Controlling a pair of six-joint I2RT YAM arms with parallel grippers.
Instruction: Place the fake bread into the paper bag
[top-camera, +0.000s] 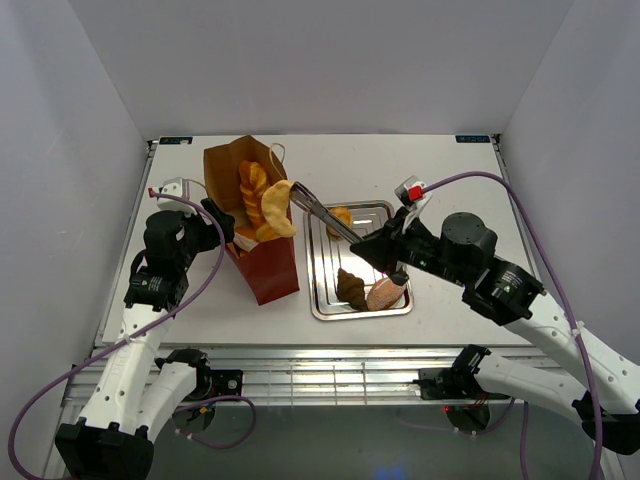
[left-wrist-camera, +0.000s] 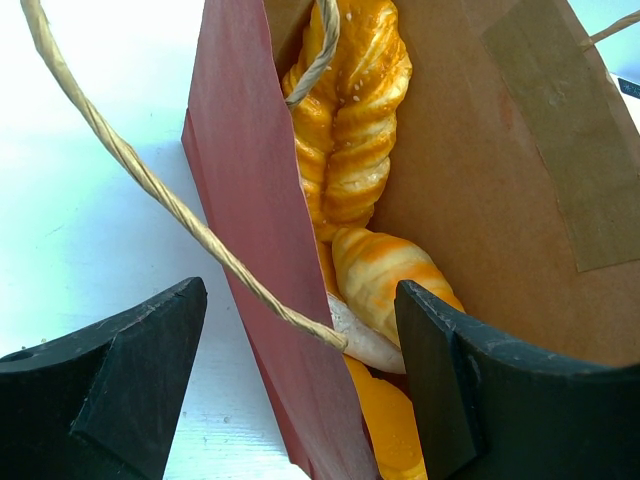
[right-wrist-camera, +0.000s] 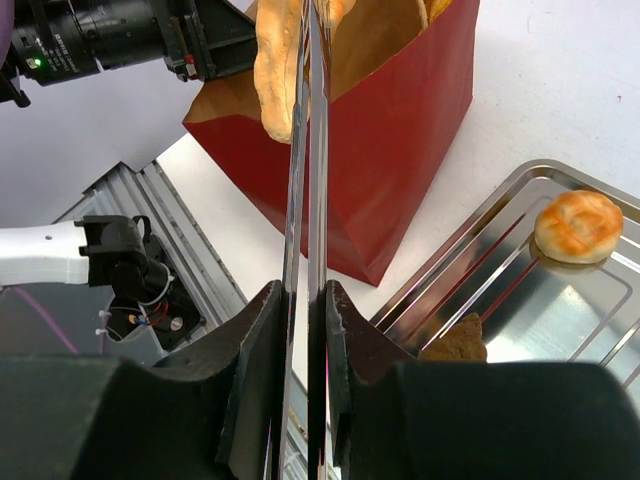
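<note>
Bag (top-camera: 268, 270) first: it stands open on the table (top-camera: 450, 180), red, with braided loaves (left-wrist-camera: 350, 130) inside, and my left gripper (left-wrist-camera: 300, 300) has its fingers spread wide either side of the near wall, though I can't tell whether they touch it. My right gripper (right-wrist-camera: 302, 300) is clamped tight on tongs (top-camera: 322, 215) whose tips pinch a pale flat bread (top-camera: 277, 208) at the bag's mouth. Just right of the bag, the tray (top-camera: 325, 285) holds a round roll (right-wrist-camera: 578, 226), a dark brown pastry (top-camera: 350, 288) and a pinkish one (top-camera: 384, 294); the table is white, with plain white walls (top-camera: 320, 60) around.
</note>
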